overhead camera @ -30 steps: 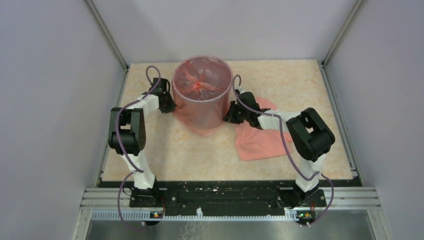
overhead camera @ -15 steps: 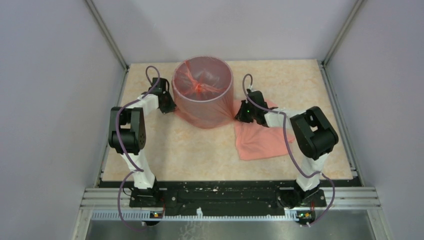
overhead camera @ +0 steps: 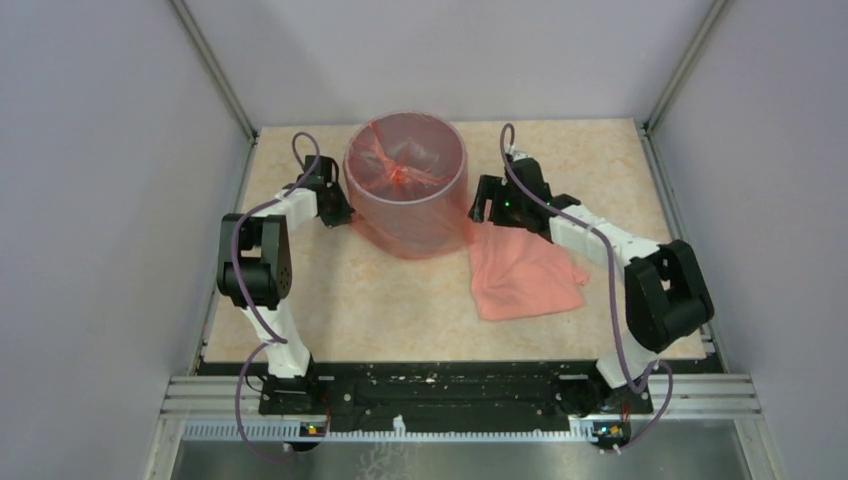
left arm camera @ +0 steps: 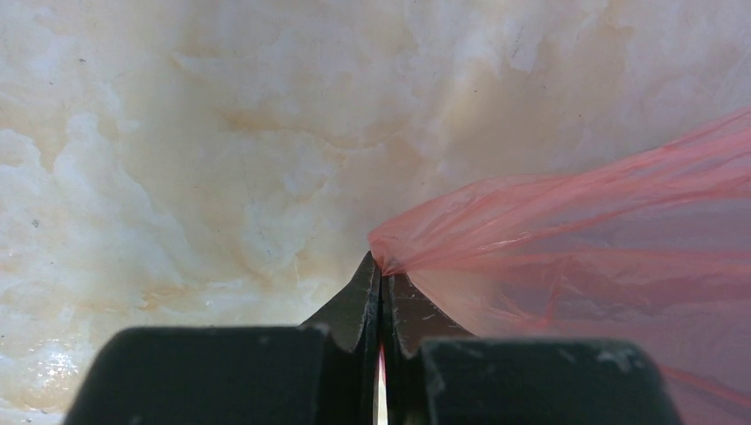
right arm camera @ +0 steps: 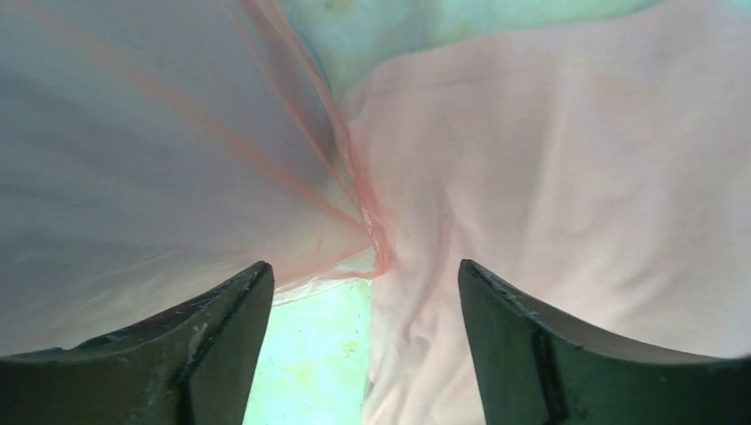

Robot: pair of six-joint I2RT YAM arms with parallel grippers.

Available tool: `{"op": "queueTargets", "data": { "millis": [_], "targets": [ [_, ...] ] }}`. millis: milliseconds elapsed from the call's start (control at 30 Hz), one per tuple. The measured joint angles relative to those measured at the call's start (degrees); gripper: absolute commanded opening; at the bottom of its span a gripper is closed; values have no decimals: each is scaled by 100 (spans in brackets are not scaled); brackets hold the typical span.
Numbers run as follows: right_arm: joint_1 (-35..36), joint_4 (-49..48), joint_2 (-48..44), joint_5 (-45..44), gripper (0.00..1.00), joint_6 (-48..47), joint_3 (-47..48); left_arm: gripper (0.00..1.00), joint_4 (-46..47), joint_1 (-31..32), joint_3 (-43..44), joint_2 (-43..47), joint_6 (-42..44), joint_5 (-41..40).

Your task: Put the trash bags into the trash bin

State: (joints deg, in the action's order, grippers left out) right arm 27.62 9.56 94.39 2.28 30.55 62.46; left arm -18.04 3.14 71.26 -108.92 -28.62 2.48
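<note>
Two bags show from the top camera. The fitted bag is draped over the trash bin at the back of the table, and the flat bag lies just right of it. My left gripper sits low at the bin's left side, my right gripper beside its right wall.

Left wrist camera: jaws clamped on a pinch of pink film. I'd hold that tension.

Right wrist camera: jaws apart and empty, a gathered hem between them. I'd close slowly on that hem alone, without dragging the flat bag.
</note>
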Motion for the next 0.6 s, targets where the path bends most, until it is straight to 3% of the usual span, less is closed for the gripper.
{"op": "queueTargets", "data": {
  "millis": [300,467,600],
  "targets": [
    [33,1449,-883,-693,87,-645,1373,7,136,2,0,0,-2,256],
    [348,2037,-789,-929,88,-1165,2894,7,264,68,-2,2,-2,424],
    [831,2382,-157,-955,87,-1613,4498,6,363,249,-2,2,-4,463]
  ]
}}
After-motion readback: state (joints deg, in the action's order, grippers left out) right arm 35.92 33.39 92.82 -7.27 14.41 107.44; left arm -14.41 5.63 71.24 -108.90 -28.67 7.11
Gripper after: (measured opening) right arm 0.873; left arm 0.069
